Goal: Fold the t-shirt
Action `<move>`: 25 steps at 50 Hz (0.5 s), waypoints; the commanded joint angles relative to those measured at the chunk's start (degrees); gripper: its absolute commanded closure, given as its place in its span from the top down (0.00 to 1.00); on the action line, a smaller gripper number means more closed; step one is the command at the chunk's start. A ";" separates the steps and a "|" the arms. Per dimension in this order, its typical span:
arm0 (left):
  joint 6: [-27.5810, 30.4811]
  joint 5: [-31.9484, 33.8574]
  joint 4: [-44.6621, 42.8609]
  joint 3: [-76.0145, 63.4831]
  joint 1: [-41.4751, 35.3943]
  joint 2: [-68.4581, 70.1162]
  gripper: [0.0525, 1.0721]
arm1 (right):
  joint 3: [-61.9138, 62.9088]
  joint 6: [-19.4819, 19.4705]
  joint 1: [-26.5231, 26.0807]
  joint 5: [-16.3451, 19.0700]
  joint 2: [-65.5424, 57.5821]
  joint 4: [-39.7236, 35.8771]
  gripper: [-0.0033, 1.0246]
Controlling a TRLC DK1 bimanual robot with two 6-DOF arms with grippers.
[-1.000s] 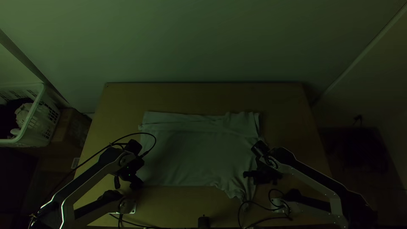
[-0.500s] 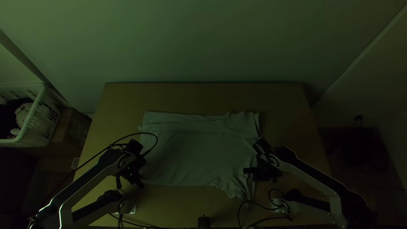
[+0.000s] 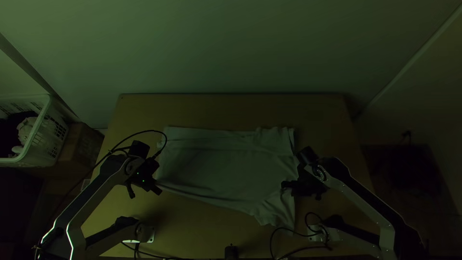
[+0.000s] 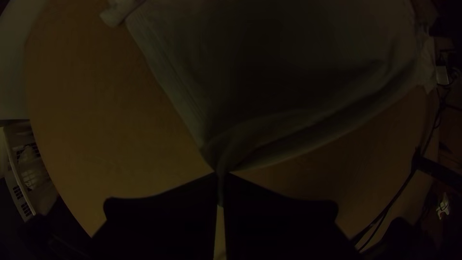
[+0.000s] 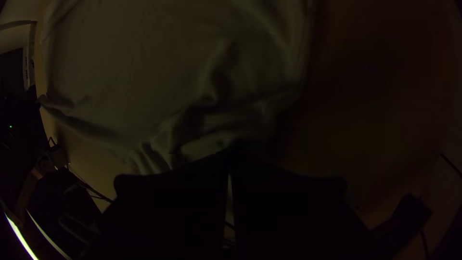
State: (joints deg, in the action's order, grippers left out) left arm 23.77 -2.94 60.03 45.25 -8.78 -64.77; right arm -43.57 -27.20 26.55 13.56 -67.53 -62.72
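The pale t-shirt (image 3: pixel 221 168) lies mostly spread on the table, with a folded band along its far side and bunched cloth at its near right. My left gripper (image 3: pixel 155 185) is at its near left corner; in the left wrist view, my left gripper (image 4: pixel 221 179) is shut on a pinched corner of the t-shirt (image 4: pixel 288 72), and cloth runs tautly away from it. My right gripper (image 3: pixel 288 188) is at the shirt's right side; in the right wrist view, my right gripper (image 5: pixel 232 156) is shut on bunched cloth of the t-shirt (image 5: pixel 130 72).
The wooden table (image 3: pixel 231 110) extends beyond the shirt on all sides. A white basket (image 3: pixel 36 144) with cloth inside stands off the table's left side, beside a cardboard box (image 3: pixel 83 147). Black cables (image 3: pixel 288 232) loop near the right arm's base. A small black object (image 3: pixel 231 252) is at the near edge.
My left gripper has moved up the picture and slightly left, drawing the shirt's near left corner along. My right gripper has shifted slightly right and up the picture, and the near edge now slants.
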 commanded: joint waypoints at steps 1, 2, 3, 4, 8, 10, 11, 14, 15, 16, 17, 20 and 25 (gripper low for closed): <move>1.54 0.48 0.44 2.21 0.95 -1.58 0.03 | -3.01 3.21 -2.55 -2.31 0.82 -2.67 0.03; 1.63 0.48 0.44 2.56 1.13 -1.76 0.03 | -3.71 4.00 -3.52 -2.49 0.82 -3.11 0.03; 1.63 0.48 0.44 2.82 1.39 -1.85 0.03 | -4.33 4.61 -4.75 -2.58 0.82 -3.38 0.03; 1.72 0.39 0.44 3.17 1.48 -2.02 0.03 | -5.03 5.49 -6.07 -2.58 0.82 -3.64 0.03; 2.16 0.48 0.35 4.40 1.83 -2.73 0.03 | -7.49 7.95 -9.67 -2.84 0.64 -4.25 0.03; 2.25 0.48 0.35 5.28 2.10 -3.34 0.03 | -8.64 8.83 -11.08 -2.93 0.03 -4.61 0.03; 2.25 0.48 0.35 5.81 2.18 -3.69 0.03 | -9.16 9.27 -11.69 -3.02 -0.32 -4.69 0.03; 2.25 0.57 0.09 7.66 2.80 -5.01 0.03 | -10.39 10.06 -13.01 -3.28 -1.38 -4.78 0.03; 2.25 0.74 0.09 8.36 3.15 -5.54 0.03 | -10.74 10.24 -13.19 -3.28 -1.73 -4.69 0.03; 2.25 1.09 0.09 9.15 3.41 -6.15 0.03 | -11.10 10.41 -13.36 -3.28 -2.17 -4.69 0.03; 2.25 1.36 0.09 10.03 3.77 -6.68 0.03 | -11.54 10.50 -13.45 -3.28 -2.52 -4.78 0.03; 2.25 1.97 0.09 12.40 4.64 -8.44 0.03 | -12.50 10.77 -13.45 -3.28 -3.49 -4.69 0.03; 2.33 2.68 0.00 15.48 5.17 -10.81 0.03 | -14.35 10.85 -13.54 -3.28 -5.60 -4.69 0.03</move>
State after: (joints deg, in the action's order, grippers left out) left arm 24.73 -0.82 59.92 57.49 -4.36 -73.28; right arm -55.75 -17.41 13.41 11.09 -70.76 -66.57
